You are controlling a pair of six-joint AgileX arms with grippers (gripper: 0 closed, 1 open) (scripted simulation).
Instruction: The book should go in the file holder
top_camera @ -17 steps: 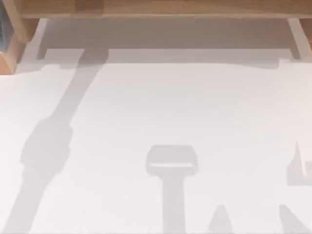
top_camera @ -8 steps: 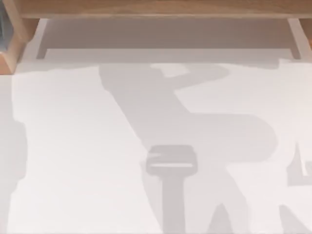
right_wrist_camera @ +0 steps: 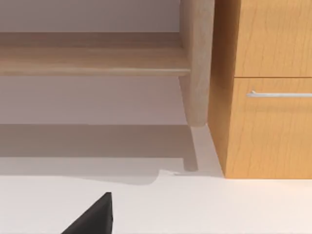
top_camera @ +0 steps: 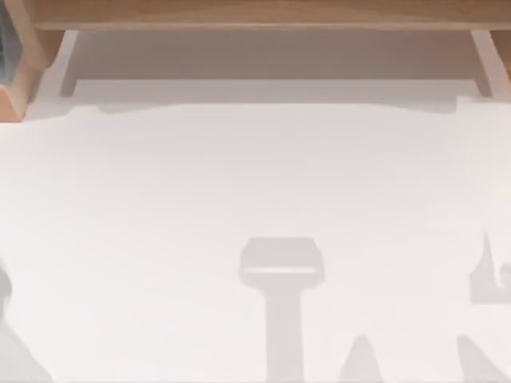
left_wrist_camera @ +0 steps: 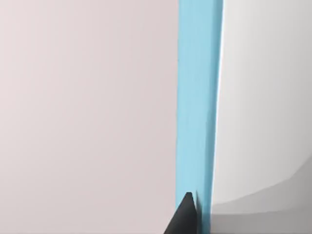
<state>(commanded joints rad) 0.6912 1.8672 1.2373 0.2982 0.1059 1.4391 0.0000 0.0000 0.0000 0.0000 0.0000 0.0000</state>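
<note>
Left pincer [left_wrist_camera: 184, 217] beside a blue strip [left_wrist_camera: 196, 97]; right pincer [right_wrist_camera: 92, 217] faces a drawer cabinet [right_wrist_camera: 268, 97]; cannot tell either's state.

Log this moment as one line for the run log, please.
left gripper: beside blue panel | right gripper: over white table, facing wooden shelf, drawer cabinet

Colour survey: white tabletop, light-brown woodwork, one blue strip.

The tabletop [top_camera: 239, 175] is plain white, patterned only by soft grey shadows. Along its far edge the long shelf board [top_camera: 255, 12] is light-brown wood with faint grain. In the right wrist view, beyond the black tip of the right tool [right_wrist_camera: 92, 217], a cabinet [right_wrist_camera: 268, 122] shows warmer orange-brown grain and a silver handle [right_wrist_camera: 278, 93]; its post [right_wrist_camera: 197, 63] is paler tan. Beside the left tool's black tip [left_wrist_camera: 184, 214] runs a light-blue strip [left_wrist_camera: 197, 97] between pinkish-white and grey-white surfaces.
</note>
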